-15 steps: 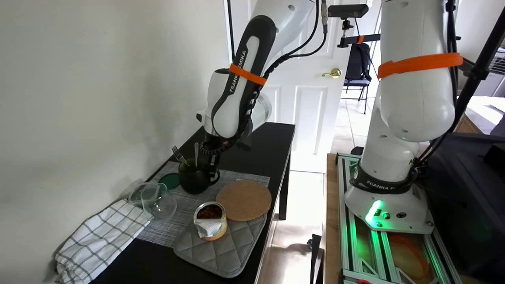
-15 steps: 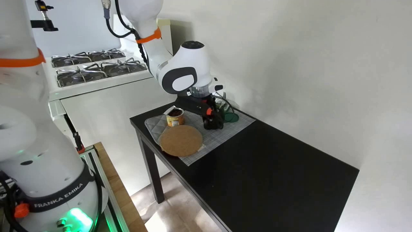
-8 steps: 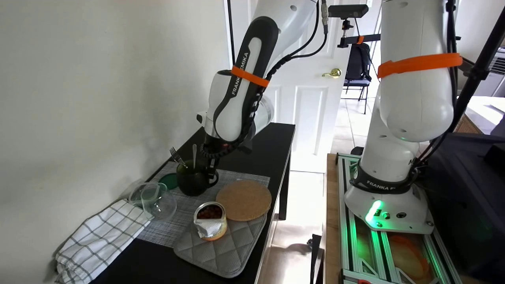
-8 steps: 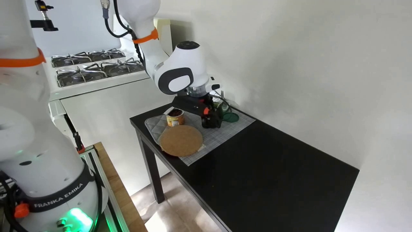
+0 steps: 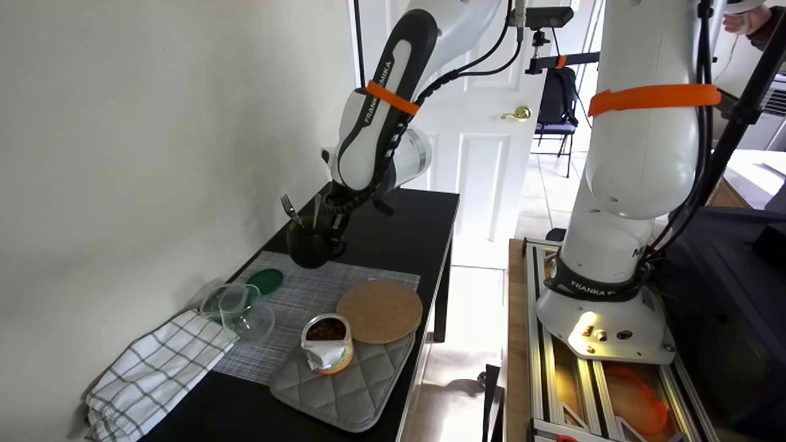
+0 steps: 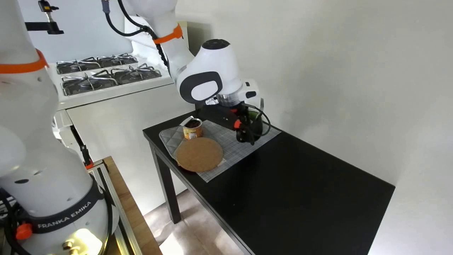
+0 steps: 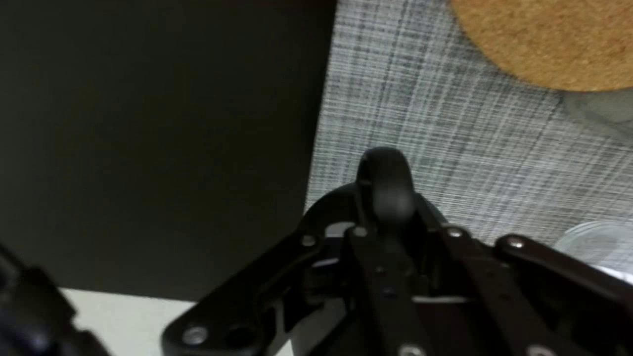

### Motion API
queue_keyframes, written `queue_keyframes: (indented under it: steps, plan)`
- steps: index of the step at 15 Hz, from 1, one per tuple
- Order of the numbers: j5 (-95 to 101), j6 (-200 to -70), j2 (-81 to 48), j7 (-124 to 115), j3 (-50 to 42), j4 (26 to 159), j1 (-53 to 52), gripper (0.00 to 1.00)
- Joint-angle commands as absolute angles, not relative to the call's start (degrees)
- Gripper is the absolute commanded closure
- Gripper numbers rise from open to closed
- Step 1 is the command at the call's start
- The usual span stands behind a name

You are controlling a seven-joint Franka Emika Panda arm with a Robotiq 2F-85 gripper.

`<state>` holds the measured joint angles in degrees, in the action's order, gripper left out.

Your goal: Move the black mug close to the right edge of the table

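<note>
The black mug (image 5: 309,248) hangs from my gripper (image 5: 338,236) over the far side of the placemat, lifted off it. It is close to upright and holds a fork (image 5: 291,210) and another utensil with a pale handle (image 5: 317,210). My gripper is shut on the mug's handle, which sticks up between the fingers in the wrist view (image 7: 388,185). In an exterior view the mug (image 6: 256,130) is partly hidden by the gripper and a cable. The black table (image 6: 300,187) runs along the wall; its bare stretch lies beyond the placemat.
On the grey placemat (image 5: 295,313) are a round cork mat (image 5: 381,312), an opened can (image 5: 328,344) on a quilted grey pad (image 5: 362,393), a green lid (image 5: 265,280) and clear cups (image 5: 249,316). A checked cloth (image 5: 159,368) lies by the wall. A person's hand (image 5: 746,21) shows at the back.
The mug and gripper have risen from the placemat and shifted toward the bare stretch of table. The base light turned from green to yellow, and a person's hand has come into view.
</note>
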<state>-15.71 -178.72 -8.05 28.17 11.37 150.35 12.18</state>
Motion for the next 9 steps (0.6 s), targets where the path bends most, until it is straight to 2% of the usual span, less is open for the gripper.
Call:
queue_keyframes:
  steps: [1, 5, 9]
  plan:
    - [-18.5, -171.4, -7.3, 30.2, 10.0, 146.2, 18.0, 0.95]
    - [-14.9, -162.1, -7.4, 27.0, 3.2, 139.2, 22.5, 0.95]
    - [-10.4, -156.9, -10.9, 22.3, -5.4, 131.1, 20.4, 0.95]
